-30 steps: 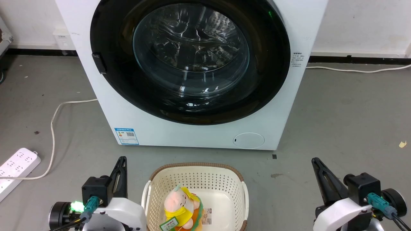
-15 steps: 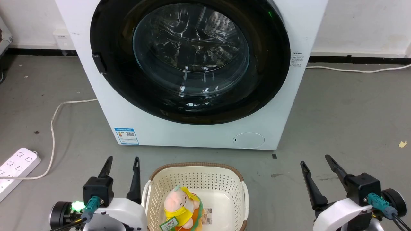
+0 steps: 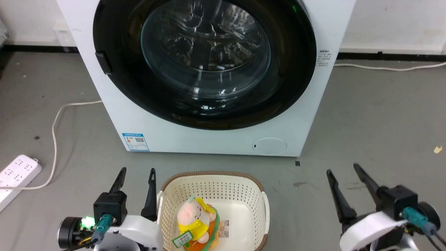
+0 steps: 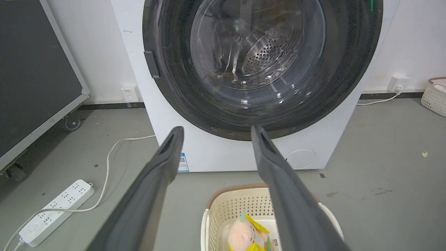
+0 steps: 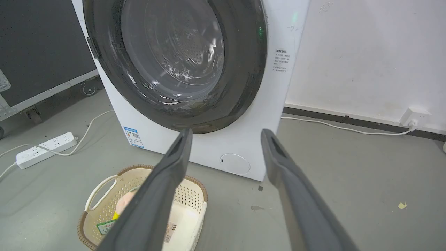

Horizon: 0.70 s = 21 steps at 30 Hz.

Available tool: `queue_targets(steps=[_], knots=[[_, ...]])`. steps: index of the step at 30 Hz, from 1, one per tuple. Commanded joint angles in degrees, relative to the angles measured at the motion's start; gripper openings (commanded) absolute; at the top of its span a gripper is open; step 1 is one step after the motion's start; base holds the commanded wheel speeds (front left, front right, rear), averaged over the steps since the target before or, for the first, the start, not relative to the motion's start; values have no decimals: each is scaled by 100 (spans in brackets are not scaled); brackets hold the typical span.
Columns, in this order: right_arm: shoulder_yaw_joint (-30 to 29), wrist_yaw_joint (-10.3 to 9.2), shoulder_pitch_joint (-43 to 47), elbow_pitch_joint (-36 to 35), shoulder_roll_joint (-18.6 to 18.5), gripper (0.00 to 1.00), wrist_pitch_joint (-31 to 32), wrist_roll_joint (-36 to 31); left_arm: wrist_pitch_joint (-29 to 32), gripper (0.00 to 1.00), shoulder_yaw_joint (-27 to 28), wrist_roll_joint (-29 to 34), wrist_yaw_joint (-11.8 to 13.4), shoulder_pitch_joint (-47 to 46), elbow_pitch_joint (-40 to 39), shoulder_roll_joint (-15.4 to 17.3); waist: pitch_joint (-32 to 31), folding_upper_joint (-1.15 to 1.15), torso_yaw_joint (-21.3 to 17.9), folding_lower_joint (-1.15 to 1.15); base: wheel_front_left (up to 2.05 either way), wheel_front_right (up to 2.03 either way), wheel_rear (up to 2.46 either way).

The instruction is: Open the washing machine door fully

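Left hand (image 3: 137, 170): low at the near left, two long dark fingers pointing toward the machine, spread apart, nothing between them. Right hand (image 3: 342, 168): low at the near right, fingers likewise parted and empty. Both hands are well short of the machine and touch nothing.

Between the two hands, a cream perforated plastic basket with a brown woven rim (image 3: 212, 175) stands on the grey concrete floor (image 3: 366, 122). The left hand's inner finger lies just beside the basket's left wall. Inside the basket sits a pink and yellow plush toy (image 3: 195, 219) with a green tag.

At far left on the floor lies a white multi-socket power strip (image 3: 17, 170); a white cable (image 3: 54, 132) runs from it toward the machine's left side.

Beyond the basket stands the white front-loading washing machine (image 3: 223, 139). A blue rectangular label (image 3: 135, 141) is fixed at its lower left front and a small oval white service flap (image 3: 270, 146) at its lower right.

The large round glossy black washing machine door (image 3: 285, 87) with its bulging clear glass window spans nearly the full width of the front. It lies flat against the cabinet, closed. A small black handle tab (image 3: 103, 62) sits on its left edge. The perforated steel drum is visible through the glass in the left wrist view.

Behind the machine: a white wall with a dark skirting strip.
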Motion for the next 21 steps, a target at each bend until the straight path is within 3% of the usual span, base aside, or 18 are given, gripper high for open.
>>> queue_targets(steps=[1,21], knots=[[-9,-1,-155,6,-5,100,-48,84,-60,100,-27,-30,36,-72,0,2,42,0,1,0,0,0,0],[-534,-1,-1352,85,-24,100,309,1289,-299,100,-222,-67,56,-440,-136,4,776,0,124,0,0,0,0]])
